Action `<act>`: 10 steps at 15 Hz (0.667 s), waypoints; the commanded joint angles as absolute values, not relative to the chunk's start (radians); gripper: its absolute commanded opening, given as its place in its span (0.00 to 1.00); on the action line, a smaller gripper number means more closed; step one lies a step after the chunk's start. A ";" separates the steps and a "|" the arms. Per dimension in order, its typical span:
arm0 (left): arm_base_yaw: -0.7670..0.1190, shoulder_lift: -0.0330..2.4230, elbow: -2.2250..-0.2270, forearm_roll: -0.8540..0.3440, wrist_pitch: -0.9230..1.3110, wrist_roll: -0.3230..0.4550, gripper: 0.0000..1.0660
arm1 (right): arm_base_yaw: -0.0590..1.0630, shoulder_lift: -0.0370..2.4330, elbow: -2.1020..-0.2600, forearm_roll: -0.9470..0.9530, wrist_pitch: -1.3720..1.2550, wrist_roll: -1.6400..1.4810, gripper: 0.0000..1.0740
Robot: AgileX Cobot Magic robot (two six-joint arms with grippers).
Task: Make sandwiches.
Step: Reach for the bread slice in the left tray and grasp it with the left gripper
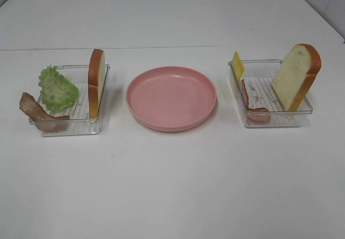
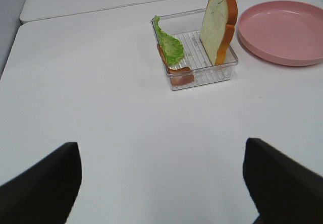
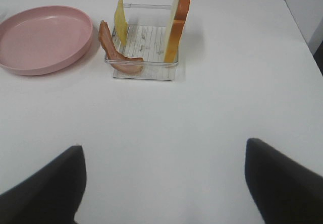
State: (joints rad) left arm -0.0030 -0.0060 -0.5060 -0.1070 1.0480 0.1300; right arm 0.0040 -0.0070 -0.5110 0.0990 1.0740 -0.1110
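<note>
Left wrist view shows left pincer (image 2: 161,148) spread apart over table (image 2: 101,93); right pincer (image 3: 164,146) likewise.

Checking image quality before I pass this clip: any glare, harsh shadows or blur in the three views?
Exterior high: even, soft light; only a faint shadow under the pink plate; white table bright, no hard glare. Left wrist: clear tray sharp, left hand dark and out of focus. Right wrist: much the same, right hand blurred.
</note>
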 commanded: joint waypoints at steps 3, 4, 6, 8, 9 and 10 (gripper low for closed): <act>0.001 -0.025 -0.502 -0.110 1.042 0.131 0.78 | 0.000 -0.021 -0.506 0.095 1.063 -0.116 0.75; 0.001 -0.025 -0.502 -0.110 1.042 0.131 0.78 | 0.000 -0.021 -0.506 0.095 1.063 -0.116 0.75; 0.001 -0.025 -0.502 -0.110 1.042 0.131 0.78 | 0.000 -0.021 -0.506 0.095 1.063 -0.116 0.75; 0.001 -0.025 -0.502 -0.110 1.042 0.131 0.78 | 0.000 -0.021 -0.506 0.095 1.063 -0.116 0.75; 0.001 -0.025 -0.502 -0.110 1.042 0.131 0.78 | 0.000 -0.021 -0.506 0.095 1.063 -0.116 0.75; 0.001 -0.025 -0.502 -0.110 1.042 0.131 0.78 | 0.000 -0.021 -0.506 0.095 1.063 -0.116 0.75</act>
